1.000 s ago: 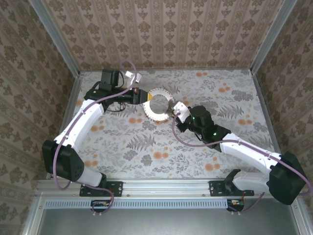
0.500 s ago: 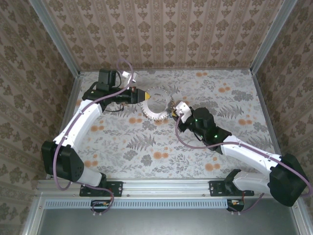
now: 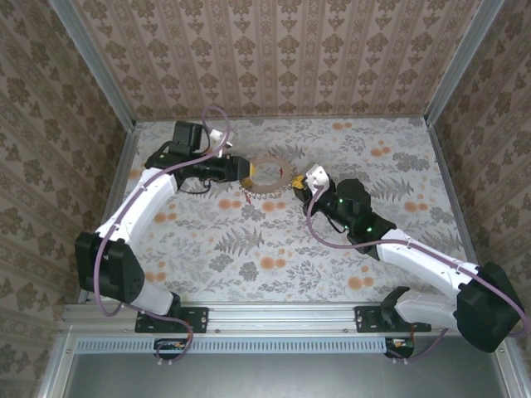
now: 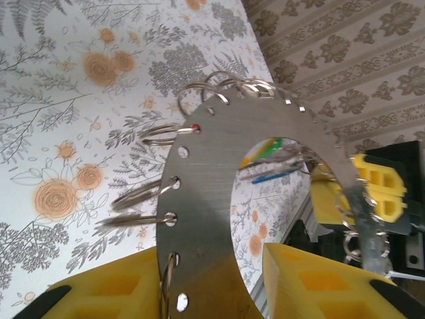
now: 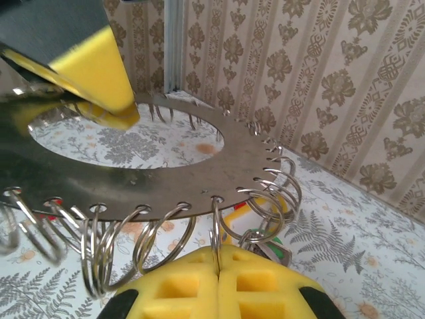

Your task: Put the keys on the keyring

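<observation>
Metal keyring (image 4: pixel 206 199): 1 flat, brushed, wide-banded hoop with small holes drilled along its outer edge, held up off the table (image 3: pixel 249 249) between the 2 grippers and tilted in the top view. Fittings: many thin wire split rings (image 5: pixel 99 252) threaded through the edge holes, hanging as a fringe round the rim. Keys (image 5: pixel 265 251): a small cluster with green, red and yellow parts hangs under the hoop's near rim, just beyond the right gripper's pads; individual keys are too crowded to count. Right gripper (image 5: pixel 218 260): yellow pads pressed together, with 1 split ring at the hoop's near edge running down into the seam between them, so the hoop is carried from that side. Left gripper (image 3: pixel 243 172): at the opposite side of the hoop, its yellow pads (image 4: pixel 113 286) standing apart with the band lying slantwise in the gap, 1 finger over the upper face in the right wrist view; whether either pad touches the metal cannot be told. Setting: floral-printed table, walls papered in a brown damask stripe.
</observation>
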